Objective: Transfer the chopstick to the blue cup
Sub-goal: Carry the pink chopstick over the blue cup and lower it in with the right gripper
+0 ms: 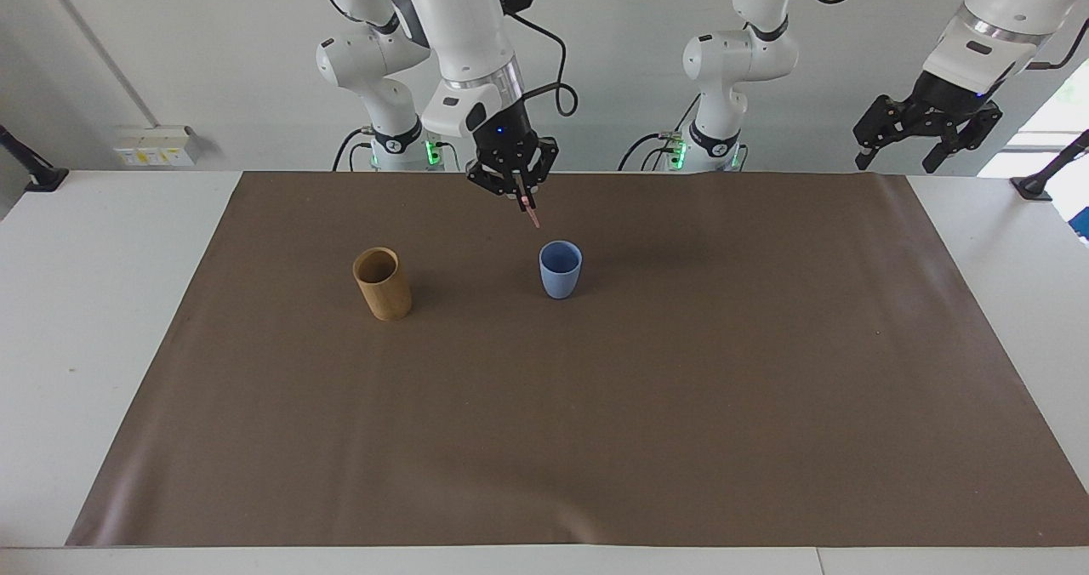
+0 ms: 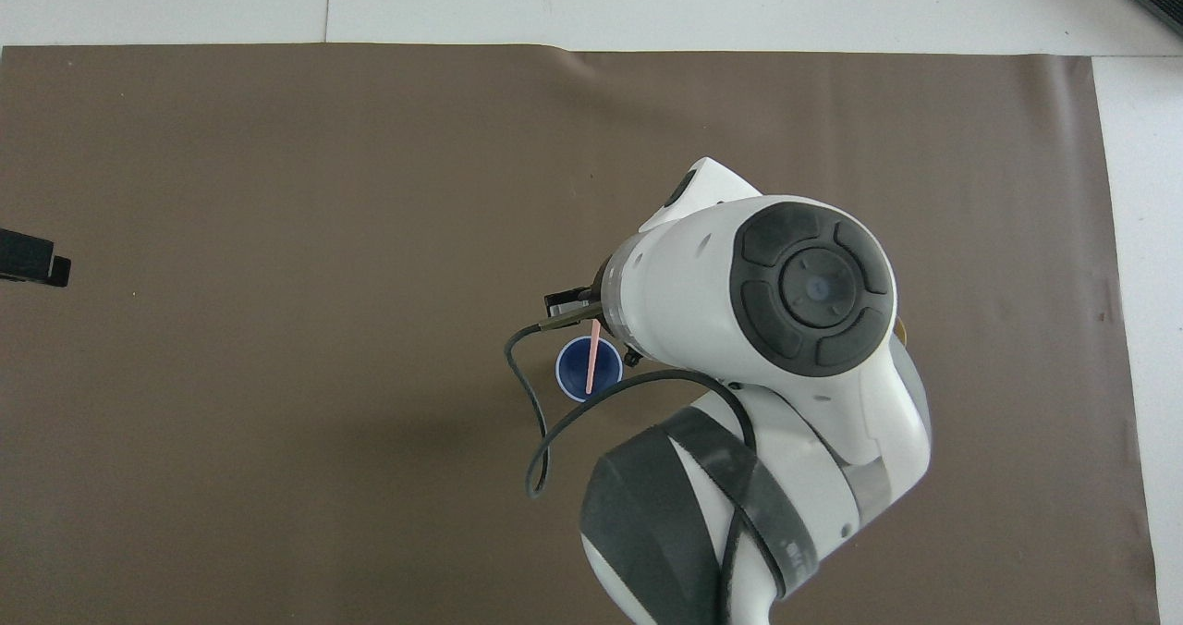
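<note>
My right gripper point(image 1: 521, 192) is shut on a thin pale-pink chopstick point(image 1: 531, 213) and holds it in the air just above the blue cup point(image 1: 560, 269). The stick slants down toward the cup's rim, its tip above it. In the overhead view the chopstick point(image 2: 591, 359) lies across the cup's point(image 2: 575, 380) opening, and the right arm covers most of its gripper point(image 2: 568, 304). My left gripper point(image 1: 926, 135) is open and empty, raised at the left arm's end of the table, where that arm waits.
A tan wooden cylinder holder point(image 1: 382, 283) stands on the brown mat point(image 1: 595, 405) beside the blue cup, toward the right arm's end. In the overhead view the right arm hides it. The left gripper's tip point(image 2: 32, 260) shows at that view's edge.
</note>
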Controlling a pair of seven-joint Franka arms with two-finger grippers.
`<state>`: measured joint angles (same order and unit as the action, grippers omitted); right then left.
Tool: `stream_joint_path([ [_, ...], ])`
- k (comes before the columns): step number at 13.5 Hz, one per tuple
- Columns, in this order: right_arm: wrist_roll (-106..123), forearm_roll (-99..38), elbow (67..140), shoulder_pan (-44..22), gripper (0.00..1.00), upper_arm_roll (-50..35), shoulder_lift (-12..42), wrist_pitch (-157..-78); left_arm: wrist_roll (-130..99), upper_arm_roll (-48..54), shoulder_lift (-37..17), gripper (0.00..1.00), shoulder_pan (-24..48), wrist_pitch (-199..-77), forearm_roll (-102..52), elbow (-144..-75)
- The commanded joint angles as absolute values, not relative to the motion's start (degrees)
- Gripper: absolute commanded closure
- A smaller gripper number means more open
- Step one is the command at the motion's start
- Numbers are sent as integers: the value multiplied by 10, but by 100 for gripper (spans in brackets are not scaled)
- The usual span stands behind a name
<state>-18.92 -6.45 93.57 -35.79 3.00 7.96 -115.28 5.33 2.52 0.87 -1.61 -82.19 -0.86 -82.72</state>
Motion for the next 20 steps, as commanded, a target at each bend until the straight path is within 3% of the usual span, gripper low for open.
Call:
stream_joint_path([
  [1, -197, -54, 950, -356, 100, 32, 81, -1179, 63, 31, 18, 0, -25, -813, -15, -837],
  [8, -198, -54, 1011, -358, 98, 31, 83, -1235, 57, 31, 21, 0, -25, -813, -15, -838],
  [10, -198, -54, 1012, -359, 1, 32, 84, -1234, 57, 31, 21, 0, -25, -813, -15, -838],
  [17, -216, -54, 1004, -339, 0, 36, 81, -1223, 57, 31, 21, 0, -25, -813, -15, -838],
  [20, -213, -57, 960, -283, 0, 38, 69, -1140, 57, 30, 21, 0, -25, -813, -15, -838],
])
